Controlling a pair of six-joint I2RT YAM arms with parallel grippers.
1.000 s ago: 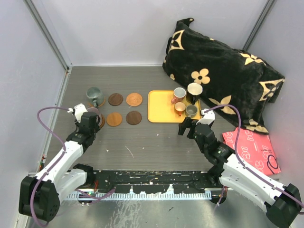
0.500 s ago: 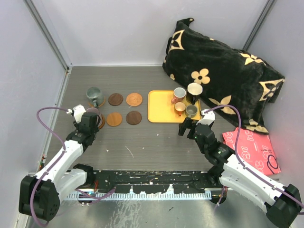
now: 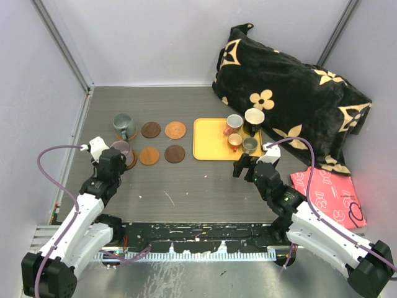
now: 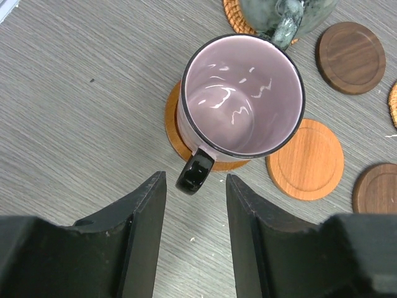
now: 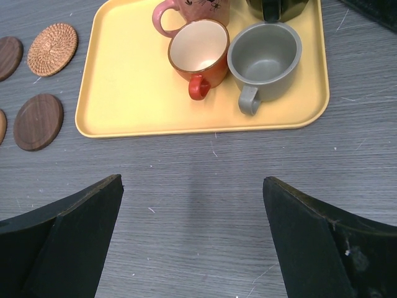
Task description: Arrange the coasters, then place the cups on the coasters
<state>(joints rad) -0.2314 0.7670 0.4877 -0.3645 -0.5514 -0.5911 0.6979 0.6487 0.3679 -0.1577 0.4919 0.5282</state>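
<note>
The purple mug (image 4: 242,93) stands on an orange coaster (image 4: 177,133), its dark handle (image 4: 195,174) pointing at my left gripper (image 4: 195,183). That gripper is open and holds nothing; the handle sits just ahead of its tips, untouched. Behind it the grey-green mug (image 3: 123,125) rests on a woven coaster. Several bare coasters (image 3: 151,130) (image 3: 175,154) lie between the mugs and the yellow tray (image 5: 124,74). On the tray are the orange cup (image 5: 198,46), the grey cup (image 5: 263,56), the copper-pink cup (image 3: 234,123) and the black cup (image 3: 254,118). My right gripper (image 5: 192,186) hangs wide open before the tray.
A black pillow with gold flowers (image 3: 291,93) fills the back right, touching the tray's far corner. A pink patterned bag (image 3: 325,192) lies at the right beside my right arm. Grey walls close in the left and the back.
My left arm has risen a little beside the purple mug, leaving it on its coaster. The right arm has not moved.
</note>
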